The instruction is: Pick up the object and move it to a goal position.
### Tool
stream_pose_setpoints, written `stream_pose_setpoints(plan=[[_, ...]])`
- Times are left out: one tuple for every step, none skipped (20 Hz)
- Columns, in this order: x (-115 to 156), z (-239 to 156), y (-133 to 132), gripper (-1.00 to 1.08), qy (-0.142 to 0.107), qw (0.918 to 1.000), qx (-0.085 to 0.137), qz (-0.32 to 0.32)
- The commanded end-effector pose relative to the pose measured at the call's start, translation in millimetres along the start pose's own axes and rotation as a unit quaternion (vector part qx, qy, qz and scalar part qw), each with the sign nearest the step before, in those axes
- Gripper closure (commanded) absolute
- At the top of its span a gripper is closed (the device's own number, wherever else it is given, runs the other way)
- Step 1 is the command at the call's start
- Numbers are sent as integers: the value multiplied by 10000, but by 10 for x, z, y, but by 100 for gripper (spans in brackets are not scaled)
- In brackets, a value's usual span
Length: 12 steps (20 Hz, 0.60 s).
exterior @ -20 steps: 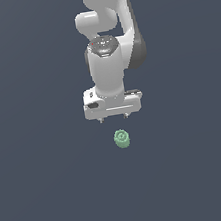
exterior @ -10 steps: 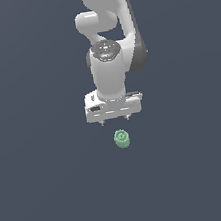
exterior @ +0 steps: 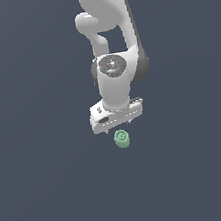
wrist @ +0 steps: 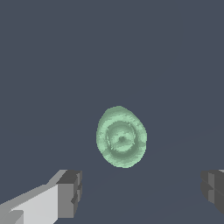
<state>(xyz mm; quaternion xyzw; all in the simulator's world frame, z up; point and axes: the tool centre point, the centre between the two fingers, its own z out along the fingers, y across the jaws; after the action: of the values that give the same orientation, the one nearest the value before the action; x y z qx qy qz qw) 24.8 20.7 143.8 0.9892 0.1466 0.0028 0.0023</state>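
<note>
Wrist view says it best: object [wrist: 121,137] sitting ringed end up on the dark tabletop [wrist: 52,65], roughly between the two fingertips [wrist: 70,193] but a bit off toward one side of the gap. Exterior view puts the end effector [exterior: 118,126] just above it, with the little mint lump [exterior: 121,138] peeking out right below the white body.

Step in hand looks like the final lineup before the drop. Best bet, judging from the frames — nudge sideways so the object sits dead centre between the fingers, then straight down, no tilt, pads low on the stubby sides. Lumpy shape, so probably worth squeezing slow and across the widest part to avoid a squirt-out. Also worth stopping short of scraping the tabletop.

End effector: spread wide, way wider than the object, holding nothing, touching nothing. Plenty of clearance on both sides. No goal marker visible in either view, so can't say where the carry ends up.
</note>
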Motion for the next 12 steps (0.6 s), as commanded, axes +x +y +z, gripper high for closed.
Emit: stream_pose_setpoints(plan=[[41, 100, -20, -92, -9, 9995, 3, -319], [55, 134, -27, -92, -12, 9991, 5, -429], [67, 166, -34, -92, -14, 9986, 8, -530], [79, 196, -41, -92, -16, 9981, 10, -624], [89, 223, -47, -92, -17, 9975, 13, -709], [98, 247, -53, -92, -18, 9969, 16, -785], [106, 269, -58, -92, -19, 9963, 18, -854], [113, 289, -62, -92, -20, 9958, 20, -914], [120, 306, -66, -92, -20, 9953, 23, -967], [125, 320, -69, -92, -21, 9949, 24, -1011], [129, 332, -72, -92, -21, 9945, 26, -1047], [132, 341, -74, -92, -21, 9942, 27, -1075]])
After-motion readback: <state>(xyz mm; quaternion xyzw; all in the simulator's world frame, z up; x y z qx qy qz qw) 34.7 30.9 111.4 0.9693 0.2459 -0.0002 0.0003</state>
